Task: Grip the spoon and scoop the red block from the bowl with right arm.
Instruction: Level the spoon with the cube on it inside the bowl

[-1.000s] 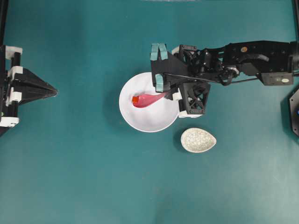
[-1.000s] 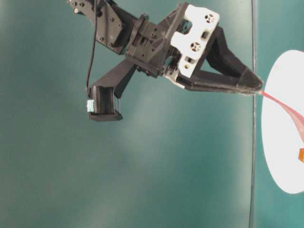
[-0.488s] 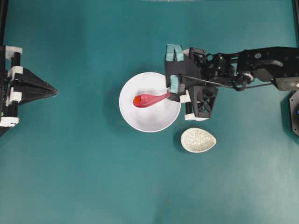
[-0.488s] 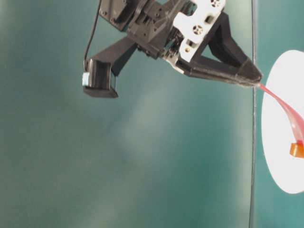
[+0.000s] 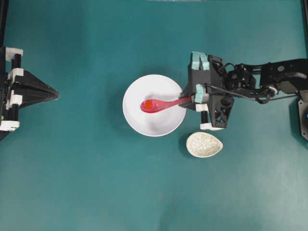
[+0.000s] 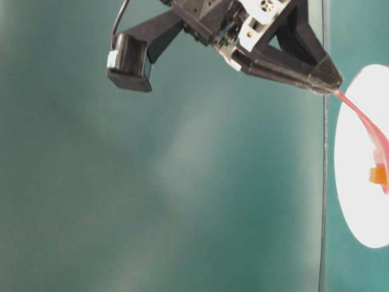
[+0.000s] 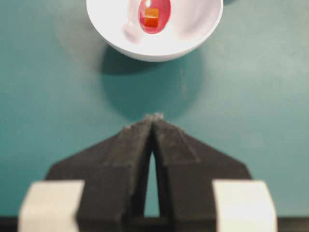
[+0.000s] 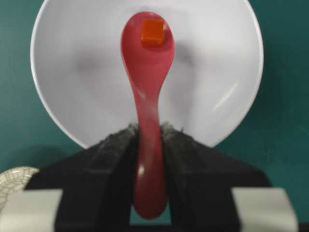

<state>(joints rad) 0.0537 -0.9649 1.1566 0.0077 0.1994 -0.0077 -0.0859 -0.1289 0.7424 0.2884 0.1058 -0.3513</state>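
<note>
The right gripper's (image 8: 150,145) fingers (image 8: 113,145) pinched the handle of the pink spoon (image 8: 147,77) from both sides, the handle's end poking back between them. The spoon reached out over the white bowl (image 5: 154,126), and the red block (image 8: 153,30) sat in its scoop, near the tip. In the overhead view the spoon (image 5: 161,104) lay across the bowl's right half with the block (image 5: 148,104) over the bowl's middle, and the right arm (image 5: 260,82) came in from the right. A speckled oval dish (image 5: 204,144) rested on the teal table (image 5: 86,183) just below the gripper. The left gripper (image 7: 153,118) sat well apart at the left edge, fingers pressed together, holding nothing.
</note>
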